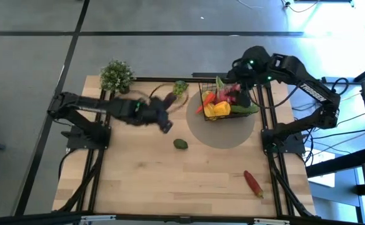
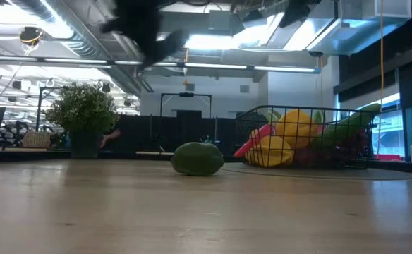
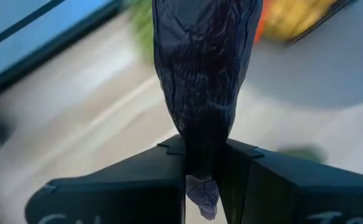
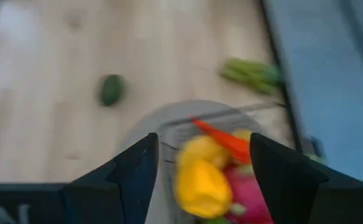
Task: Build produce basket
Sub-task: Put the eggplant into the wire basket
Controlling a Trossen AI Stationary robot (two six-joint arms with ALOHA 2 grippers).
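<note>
- In the left wrist view, nearest the lens, a dark purple eggplant (image 3: 200,81) is pinched by its narrow end between the left gripper (image 3: 201,186)'s two dark fingers (image 3: 138,186); the jaws stand almost closed on it and the rest of the eggplant sticks out ahead of them.
- From above, that left gripper (image 1: 164,122) hangs over the wooden table (image 1: 139,181), left of centre, with the eggplant (image 1: 167,105) showing as a dark shape at its tip.
- An avocado (image 1: 180,144) lies alone on the wood near the middle of the table; in the low view it (image 2: 198,158) is the nearest thing on the table.
- The black wire basket (image 1: 240,107) sits on a round grey mat (image 1: 223,134) toward the far right of the table.
- The basket already holds a yellow pepper (image 1: 217,109), a carrot (image 1: 200,107), a pink dragon fruit (image 1: 231,94) and some green pieces.
- The right gripper (image 4: 201,163) hovers above the basket (image 4: 169,134) with its fingers (image 4: 132,168) spread wide and nothing between them.
- Green grapes (image 1: 180,87) lie at the far edge of the table, left of the basket and apart from it.
- A red chili (image 1: 253,182) lies on the near right part of the table, well apart from the basket.
- A small potted plant (image 1: 116,75) stands at the far left corner.
</note>
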